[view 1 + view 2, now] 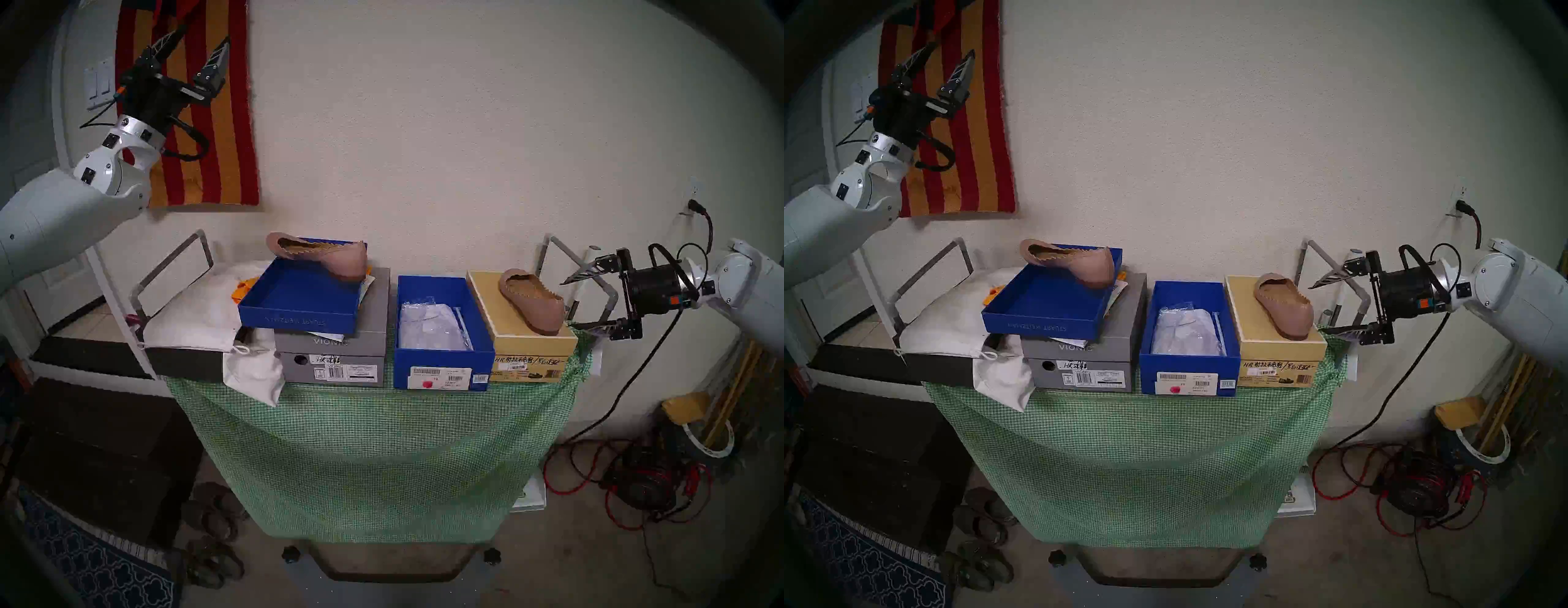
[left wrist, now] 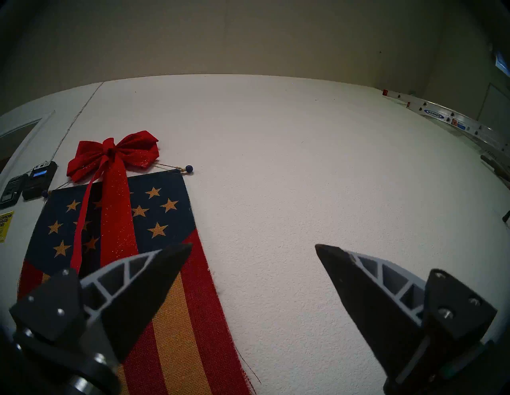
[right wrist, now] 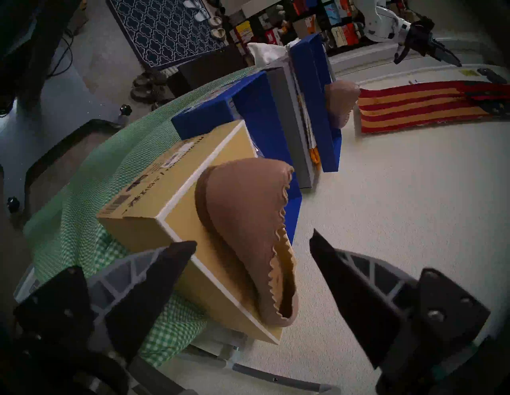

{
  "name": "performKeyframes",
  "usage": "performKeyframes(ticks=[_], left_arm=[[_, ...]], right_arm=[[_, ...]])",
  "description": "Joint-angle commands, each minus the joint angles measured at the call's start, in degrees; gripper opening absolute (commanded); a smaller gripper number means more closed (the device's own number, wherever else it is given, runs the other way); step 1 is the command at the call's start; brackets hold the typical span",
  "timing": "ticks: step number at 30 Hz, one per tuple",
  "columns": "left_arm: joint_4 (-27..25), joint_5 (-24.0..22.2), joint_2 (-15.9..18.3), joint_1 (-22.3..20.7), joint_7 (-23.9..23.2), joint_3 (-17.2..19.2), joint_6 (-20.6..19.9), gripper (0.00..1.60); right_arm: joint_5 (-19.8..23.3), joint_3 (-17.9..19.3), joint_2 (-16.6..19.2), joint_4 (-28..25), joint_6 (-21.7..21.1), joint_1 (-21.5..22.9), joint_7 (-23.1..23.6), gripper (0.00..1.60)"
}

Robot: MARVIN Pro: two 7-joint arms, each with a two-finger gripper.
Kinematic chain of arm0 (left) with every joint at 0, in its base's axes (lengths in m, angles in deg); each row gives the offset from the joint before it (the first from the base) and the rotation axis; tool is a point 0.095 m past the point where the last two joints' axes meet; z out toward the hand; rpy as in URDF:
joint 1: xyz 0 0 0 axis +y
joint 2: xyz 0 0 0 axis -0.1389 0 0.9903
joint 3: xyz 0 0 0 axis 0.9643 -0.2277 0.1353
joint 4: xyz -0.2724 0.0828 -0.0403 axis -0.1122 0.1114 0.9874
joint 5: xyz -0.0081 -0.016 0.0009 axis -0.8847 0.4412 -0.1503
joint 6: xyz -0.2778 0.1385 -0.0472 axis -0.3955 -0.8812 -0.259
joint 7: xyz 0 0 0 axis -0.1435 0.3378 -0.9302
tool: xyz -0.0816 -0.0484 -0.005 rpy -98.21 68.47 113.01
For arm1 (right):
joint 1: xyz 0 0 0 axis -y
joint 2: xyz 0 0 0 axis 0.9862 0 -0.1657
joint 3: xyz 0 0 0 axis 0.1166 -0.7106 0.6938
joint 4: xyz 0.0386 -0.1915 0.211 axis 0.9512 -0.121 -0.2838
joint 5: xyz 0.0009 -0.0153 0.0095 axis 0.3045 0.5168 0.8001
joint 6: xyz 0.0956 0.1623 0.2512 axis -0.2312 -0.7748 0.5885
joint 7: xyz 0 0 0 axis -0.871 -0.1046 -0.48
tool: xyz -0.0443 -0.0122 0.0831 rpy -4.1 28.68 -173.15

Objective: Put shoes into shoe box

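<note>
One dusty-pink flat shoe (image 1: pixel 322 254) rests on the far edge of a shallow blue lid tray (image 1: pixel 297 314). The other shoe (image 1: pixel 532 299) (image 3: pixel 242 220) lies on the tan box (image 1: pixel 530 339). Between them stands the deep blue shoe box (image 1: pixel 443 356) (image 3: pixel 248 110), open, with a plastic-wrapped bundle inside. My right gripper (image 1: pixel 566 303) (image 3: pixel 252 238) is open and turned sideways. It hovers just right of the second shoe's heel and holds nothing. My left gripper (image 1: pixel 203 38) (image 2: pixel 254 245) is open and empty. It is raised high at the left, pointing at the wall.
The lid tray sits on a grey VIONIC box (image 1: pixel 335 356). White cloth bags (image 1: pixel 203 314) lie left of it. A green checked cloth (image 1: pixel 373 446) drapes the table. A metal frame (image 1: pixel 594 276) stands by my right gripper. A striped flag (image 1: pixel 212 127) hangs on the wall. Cables (image 1: pixel 628 488) lie on the floor.
</note>
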Motion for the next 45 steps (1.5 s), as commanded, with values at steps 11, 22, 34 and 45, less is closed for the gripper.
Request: performKeyframes(ticks=[11,22,34,45], left_arm=[[0.15,0.03,-0.02,-0.17,-0.07,-0.01,-0.04,1.6],[0.14,0.03,-0.02,-0.22,-0.04,-0.08,-0.02,1.6],[0.14,0.02,-0.03,-0.27,-0.02,-0.16,0.0,1.6],[0.14,0.01,-0.03,-0.33,0.0,-0.25,0.01,1.6]], right_arm=[[10.38,0.07,3.26,-2.42,-0.1,-2.47,4.3,1.6],[11.94,1.95,1.9,-1.55,-0.1,-4.08,-1.14,1.6],[10.29,3.05,0.26,-0.99,-0.1,-7.8,-8.07,1.6],[6.55,3.38,-0.13,0.55,-0.1,-11.08,-11.66,1.6]])
